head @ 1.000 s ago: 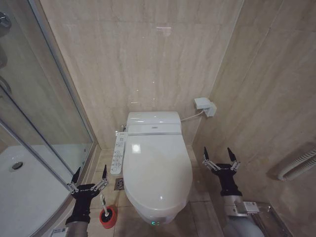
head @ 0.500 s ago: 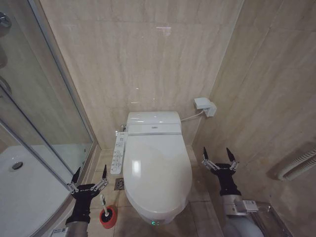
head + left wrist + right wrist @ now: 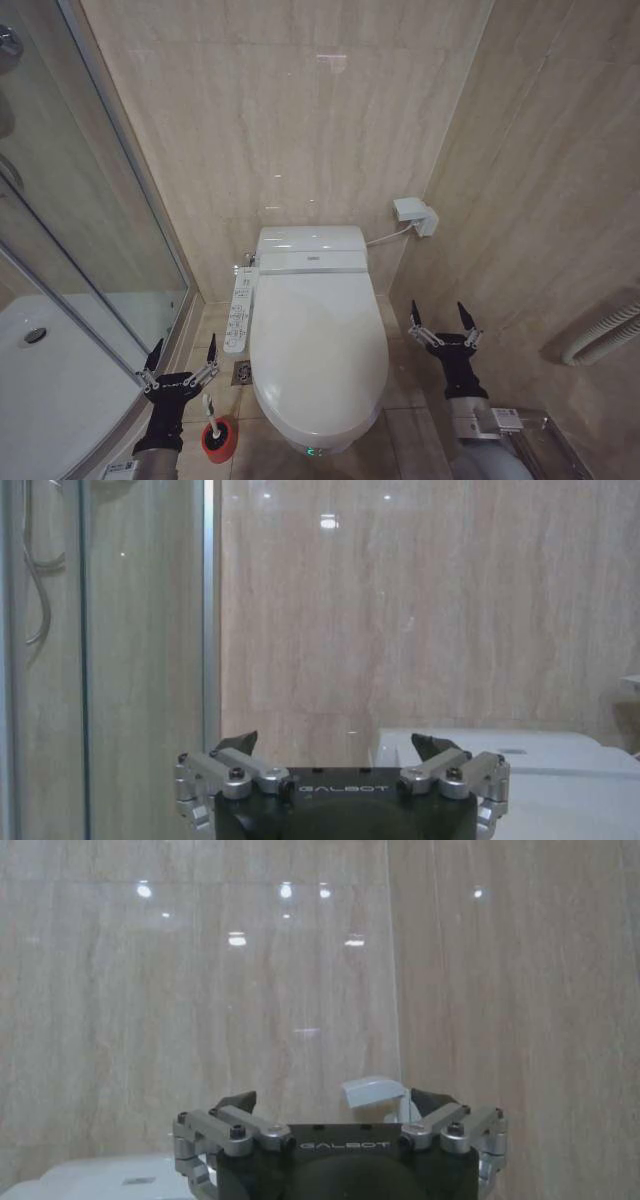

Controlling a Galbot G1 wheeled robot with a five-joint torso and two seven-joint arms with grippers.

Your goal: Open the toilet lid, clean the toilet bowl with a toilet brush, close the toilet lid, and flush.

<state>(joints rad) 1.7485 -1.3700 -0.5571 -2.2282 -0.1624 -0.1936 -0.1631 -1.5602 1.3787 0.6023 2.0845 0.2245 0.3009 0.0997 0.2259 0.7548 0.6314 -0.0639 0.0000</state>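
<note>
The toilet lid [image 3: 318,345] lies closed at lower centre. The toilet brush [image 3: 212,421] stands in its red holder [image 3: 219,440] at lower left, beside the spread left gripper [image 3: 180,358]. The right gripper [image 3: 440,319], spread too, hangs at lower right.

The shut toilet lid [image 3: 318,345] hides the toilet bowl, and the toilet brush [image 3: 211,420] bristles sit unseen inside the red holder [image 3: 219,440].

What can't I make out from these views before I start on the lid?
- Toilet bowl: hidden under the closed toilet lid in the head view, so any staining can't be judged.
- Toilet brush: its bristle head sits down in the red holder, out of sight.
- Side control panel: button labels too small to read.
- Flush control: cannot tell where it is.
</note>
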